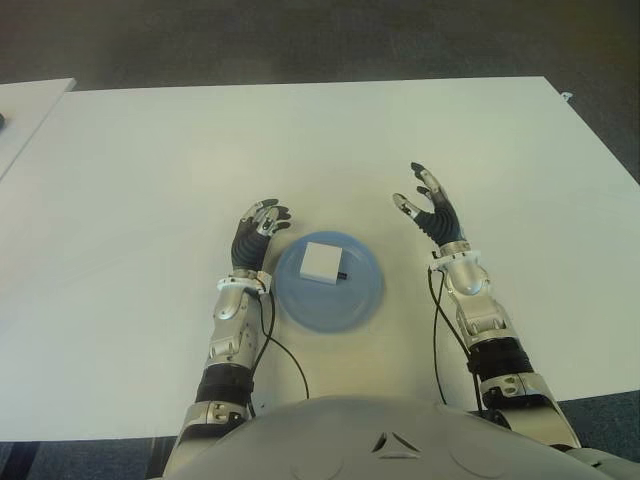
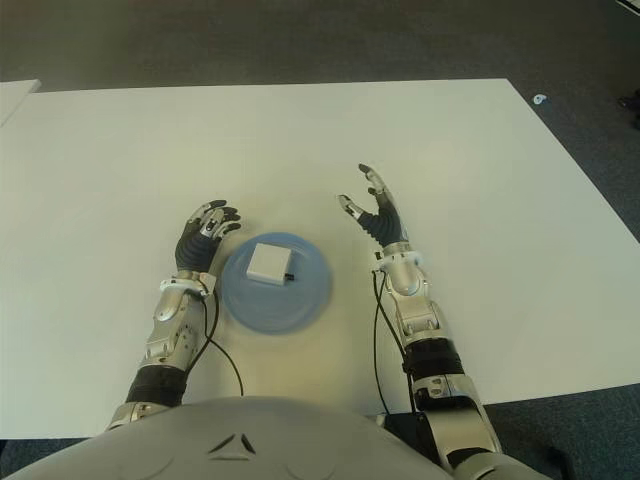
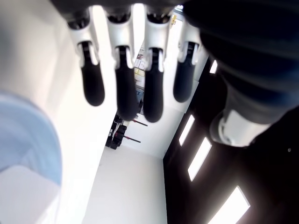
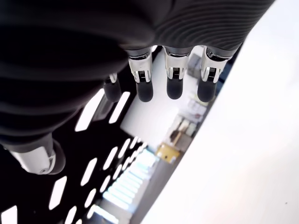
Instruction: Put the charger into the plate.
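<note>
A white square charger lies inside the round blue plate on the white table, just in front of my body. My left hand shows just left of the plate with its fingers relaxed and nothing in them; the left wrist view shows the plate and the charger at its edge. To the right of the plate, my right hand is raised with spread fingers and holds nothing.
The white table stretches far ahead and to both sides. A second white surface adjoins at the far left. Dark floor lies beyond the far edge. Black cables run along both forearms.
</note>
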You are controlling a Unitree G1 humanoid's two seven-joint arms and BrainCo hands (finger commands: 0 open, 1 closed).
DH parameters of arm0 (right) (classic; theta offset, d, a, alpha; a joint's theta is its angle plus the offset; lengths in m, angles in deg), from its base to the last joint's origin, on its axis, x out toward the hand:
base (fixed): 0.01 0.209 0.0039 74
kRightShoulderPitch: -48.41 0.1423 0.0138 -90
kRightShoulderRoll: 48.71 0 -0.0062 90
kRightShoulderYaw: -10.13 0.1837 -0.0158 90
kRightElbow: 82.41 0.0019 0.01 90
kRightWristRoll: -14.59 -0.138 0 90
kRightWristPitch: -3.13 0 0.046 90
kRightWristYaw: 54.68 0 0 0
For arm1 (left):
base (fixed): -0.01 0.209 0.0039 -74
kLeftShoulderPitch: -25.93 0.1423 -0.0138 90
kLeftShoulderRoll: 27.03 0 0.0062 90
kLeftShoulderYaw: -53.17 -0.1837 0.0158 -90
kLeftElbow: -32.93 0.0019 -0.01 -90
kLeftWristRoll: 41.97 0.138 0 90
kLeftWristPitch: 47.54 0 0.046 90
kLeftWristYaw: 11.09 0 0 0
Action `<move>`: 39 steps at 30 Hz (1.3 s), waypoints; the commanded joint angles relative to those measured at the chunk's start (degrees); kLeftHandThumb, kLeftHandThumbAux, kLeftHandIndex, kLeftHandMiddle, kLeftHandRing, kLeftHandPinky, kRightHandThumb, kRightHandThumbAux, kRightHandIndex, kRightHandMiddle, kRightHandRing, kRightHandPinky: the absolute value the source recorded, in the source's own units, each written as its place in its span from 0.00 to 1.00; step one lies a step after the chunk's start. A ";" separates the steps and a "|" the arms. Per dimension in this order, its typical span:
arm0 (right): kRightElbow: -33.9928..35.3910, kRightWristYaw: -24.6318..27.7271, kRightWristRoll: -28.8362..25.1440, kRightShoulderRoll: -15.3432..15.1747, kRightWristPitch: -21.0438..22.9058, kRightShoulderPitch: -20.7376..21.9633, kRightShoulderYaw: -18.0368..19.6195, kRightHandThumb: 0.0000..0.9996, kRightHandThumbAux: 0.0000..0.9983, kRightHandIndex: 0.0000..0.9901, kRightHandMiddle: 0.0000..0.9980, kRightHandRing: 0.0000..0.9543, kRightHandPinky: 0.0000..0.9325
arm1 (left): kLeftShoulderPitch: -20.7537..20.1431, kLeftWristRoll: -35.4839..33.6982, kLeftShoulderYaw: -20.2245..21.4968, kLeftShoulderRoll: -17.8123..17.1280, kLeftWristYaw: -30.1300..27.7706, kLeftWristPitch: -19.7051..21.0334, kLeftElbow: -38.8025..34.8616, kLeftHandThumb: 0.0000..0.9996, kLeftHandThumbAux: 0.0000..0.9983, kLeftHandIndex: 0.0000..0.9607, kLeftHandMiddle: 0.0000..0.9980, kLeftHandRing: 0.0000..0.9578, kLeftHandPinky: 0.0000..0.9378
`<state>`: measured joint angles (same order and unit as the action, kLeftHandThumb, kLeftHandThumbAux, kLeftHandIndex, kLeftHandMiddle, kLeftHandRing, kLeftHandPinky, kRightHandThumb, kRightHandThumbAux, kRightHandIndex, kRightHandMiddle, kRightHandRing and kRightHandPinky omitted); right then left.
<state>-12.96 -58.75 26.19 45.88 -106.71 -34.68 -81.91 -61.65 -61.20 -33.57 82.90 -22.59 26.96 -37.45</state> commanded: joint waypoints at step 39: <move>-2.52 9.91 -3.98 2.77 0.73 -7.52 -4.16 0.14 0.59 0.04 0.05 0.04 0.04 | -4.01 1.85 0.65 1.67 -2.38 -4.65 8.12 0.08 0.56 0.10 0.09 0.08 0.11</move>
<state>-12.55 -49.62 21.26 48.85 -106.39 -40.99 -85.23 -65.03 -59.95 -33.15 82.80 -25.33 22.19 -31.47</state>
